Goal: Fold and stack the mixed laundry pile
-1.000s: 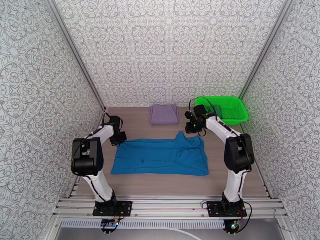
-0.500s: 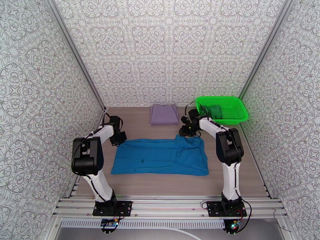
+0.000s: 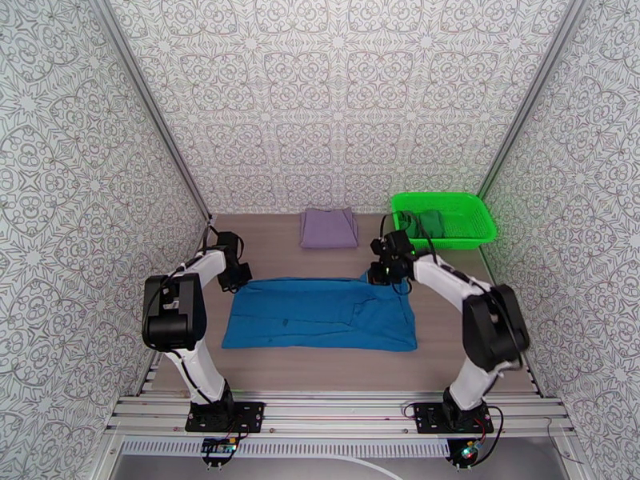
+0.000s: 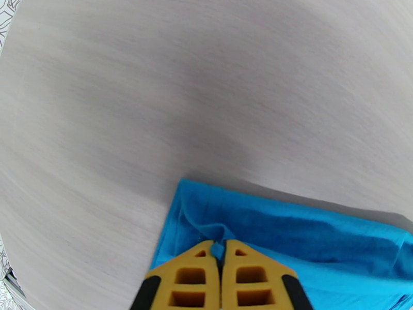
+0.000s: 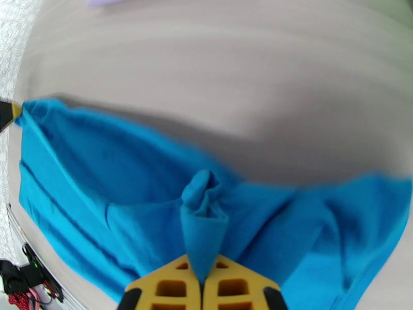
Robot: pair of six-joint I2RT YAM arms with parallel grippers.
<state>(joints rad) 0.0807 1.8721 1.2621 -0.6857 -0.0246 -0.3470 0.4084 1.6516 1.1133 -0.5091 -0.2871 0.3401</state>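
My left tool (image 4: 221,247) is closed on a mere sliver at one corner of the blue shirt (image 3: 320,318). My right tool (image 5: 202,264) clamps a rolled bunch of hem, cloth spreading either side of it on the desk (image 3: 456,354). Uneven pulling could slip the left pinch — skewing the fold.

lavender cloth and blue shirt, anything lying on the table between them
Nothing. In the top view a bare strip of table separates the lavender cloth from the far edge of the blue shirt.
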